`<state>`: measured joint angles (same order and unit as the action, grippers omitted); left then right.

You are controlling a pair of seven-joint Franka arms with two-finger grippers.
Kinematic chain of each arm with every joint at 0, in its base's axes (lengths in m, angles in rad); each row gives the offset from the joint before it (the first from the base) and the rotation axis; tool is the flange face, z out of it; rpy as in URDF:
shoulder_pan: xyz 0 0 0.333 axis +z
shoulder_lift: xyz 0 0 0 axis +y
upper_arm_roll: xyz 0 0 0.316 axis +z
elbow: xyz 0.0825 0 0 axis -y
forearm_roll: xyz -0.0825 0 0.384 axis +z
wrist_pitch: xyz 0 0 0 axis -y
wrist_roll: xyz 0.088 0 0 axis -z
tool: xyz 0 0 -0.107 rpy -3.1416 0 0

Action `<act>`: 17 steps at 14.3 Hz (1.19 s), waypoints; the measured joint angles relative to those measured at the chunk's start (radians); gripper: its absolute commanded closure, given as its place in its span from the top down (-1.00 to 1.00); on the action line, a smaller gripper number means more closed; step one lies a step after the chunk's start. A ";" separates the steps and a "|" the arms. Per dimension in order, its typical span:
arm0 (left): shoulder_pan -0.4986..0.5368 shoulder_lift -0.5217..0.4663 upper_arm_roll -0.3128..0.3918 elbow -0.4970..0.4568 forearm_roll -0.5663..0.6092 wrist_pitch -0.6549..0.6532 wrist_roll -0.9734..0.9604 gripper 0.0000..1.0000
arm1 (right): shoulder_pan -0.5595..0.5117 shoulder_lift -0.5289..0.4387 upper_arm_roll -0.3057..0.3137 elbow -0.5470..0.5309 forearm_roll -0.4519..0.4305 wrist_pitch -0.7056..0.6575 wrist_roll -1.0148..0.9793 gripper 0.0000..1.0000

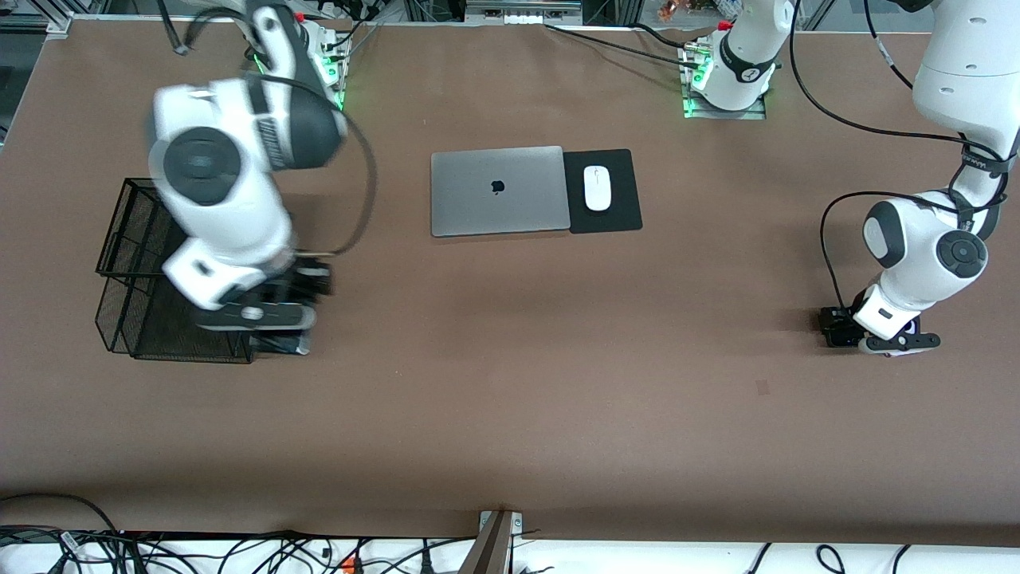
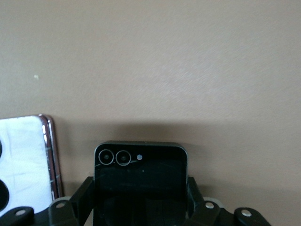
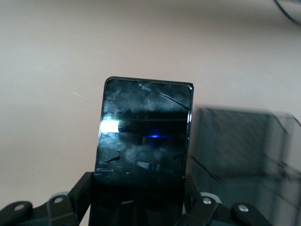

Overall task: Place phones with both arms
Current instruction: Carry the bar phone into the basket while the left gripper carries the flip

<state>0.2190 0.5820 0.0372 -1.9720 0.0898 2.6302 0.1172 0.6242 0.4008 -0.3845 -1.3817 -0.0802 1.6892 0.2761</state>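
With my left end effector (image 2: 141,214) clamped on the small black phone (image 2: 140,181) and my right end effector (image 3: 138,212) clamped on the long black phone (image 3: 143,132) beside the mesh basket (image 3: 240,146), the lavender-white phone (image 2: 23,160) just beside the left one waits.

In the left wrist view we see the left end effector (image 2: 141,207) closed on the small squarish black phone (image 2: 140,183), one finger (image 2: 80,200) against each side edge. Just beside it, apart, the lavender-white phone (image 2: 26,160) lies on the brown desk (image 2: 188,61).
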 measured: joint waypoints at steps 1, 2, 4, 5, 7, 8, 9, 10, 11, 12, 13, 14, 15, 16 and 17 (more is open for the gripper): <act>-0.006 -0.005 -0.005 0.021 0.000 -0.038 0.000 -0.33 | -0.001 -0.020 -0.051 -0.003 0.001 -0.054 -0.017 -0.62; -0.014 -0.014 -0.008 0.042 0.000 -0.082 0.000 -0.33 | -0.004 -0.036 -0.100 -0.009 0.004 -0.084 -0.047 -0.62; -0.036 -0.038 -0.011 0.089 0.000 -0.180 -0.001 -0.33 | -0.007 -0.057 -0.189 -0.026 0.007 -0.103 -0.147 -0.62; -0.048 -0.052 -0.011 0.111 0.000 -0.226 -0.006 -0.33 | -0.008 -0.061 -0.228 -0.040 0.010 -0.104 -0.195 -0.62; -0.077 -0.073 -0.012 0.148 0.000 -0.289 -0.044 -0.33 | -0.009 -0.070 -0.279 -0.084 0.020 -0.104 -0.251 -0.62; -0.098 -0.075 -0.012 0.161 0.000 -0.299 -0.079 -0.33 | -0.009 -0.080 -0.292 -0.115 0.021 -0.104 -0.259 -0.62; -0.123 -0.075 -0.013 0.171 0.000 -0.302 -0.118 -0.34 | -0.009 -0.094 -0.306 -0.153 0.022 -0.100 -0.269 -0.62; -0.153 -0.074 -0.014 0.175 0.000 -0.303 -0.156 -0.34 | -0.008 -0.111 -0.323 -0.194 0.022 -0.086 -0.294 -0.62; -0.186 -0.073 -0.015 0.178 0.000 -0.303 -0.191 -0.34 | -0.008 -0.133 -0.341 -0.239 0.022 -0.062 -0.326 -0.62; -0.218 -0.070 -0.016 0.180 0.000 -0.304 -0.220 -0.34 | -0.009 -0.157 -0.359 -0.288 0.022 -0.033 -0.357 -0.62; -0.251 -0.066 -0.016 0.183 0.000 -0.305 -0.248 -0.34 | -0.009 -0.185 -0.375 -0.340 0.022 -0.003 -0.383 -0.62; -0.283 -0.060 -0.017 0.185 0.000 -0.306 -0.277 -0.34 | -0.009 -0.216 -0.389 -0.395 0.022 0.028 -0.402 -0.61; -0.319 -0.052 -0.018 0.186 0.000 -0.306 -0.315 -0.34 | -0.009 -0.249 -0.403 -0.454 0.022 0.069 -0.414 -0.61; -0.357 -0.043 -0.019 0.189 0.000 -0.307 -0.357 -0.34 | -0.009 -0.282 -0.413 -0.513 0.022 0.115 -0.420 -0.61; -0.397 -0.030 -0.019 0.202 0.000 -0.314 -0.403 -0.34 | -0.009 -0.314 -0.421 -0.568 0.022 0.152 -0.423 -0.61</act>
<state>-0.1778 0.5517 0.0179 -1.7698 0.0898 2.3163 -0.2854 0.6151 0.0866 -0.8057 -1.9498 -0.0586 1.8408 -0.1473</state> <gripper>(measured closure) 0.198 0.198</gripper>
